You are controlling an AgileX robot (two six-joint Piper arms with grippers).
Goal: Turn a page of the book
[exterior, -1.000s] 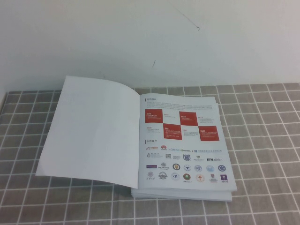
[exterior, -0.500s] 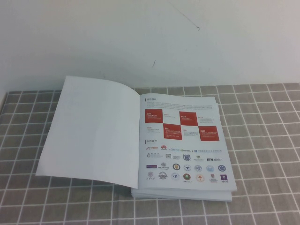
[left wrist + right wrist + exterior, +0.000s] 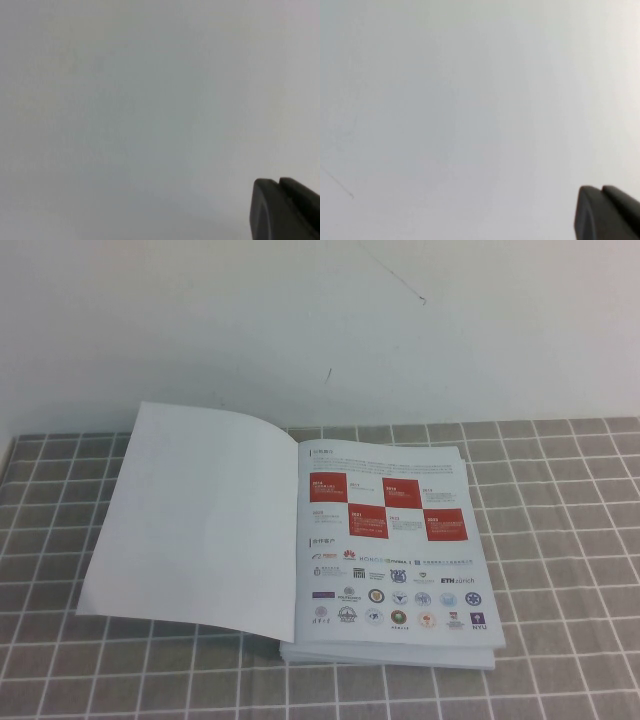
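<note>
The book [image 3: 300, 540] lies open on the grey checked cloth in the high view. Its right side shows the page [image 3: 392, 545] with red squares in a checker pattern above rows of small logos, lying flat. Its left side is a blank white leaf [image 3: 200, 520] that bows up slightly. Neither arm shows in the high view. My left gripper [image 3: 278, 181] shows only in the left wrist view, its dark fingertips together against a plain white wall. My right gripper [image 3: 601, 189] shows the same way in the right wrist view, fingertips together. Both hold nothing.
The grey cloth with white grid lines [image 3: 560, 540] covers the table around the book. A white wall [image 3: 320, 330] stands right behind it, with a thin dark scratch [image 3: 400, 285]. Both wrist views face the wall.
</note>
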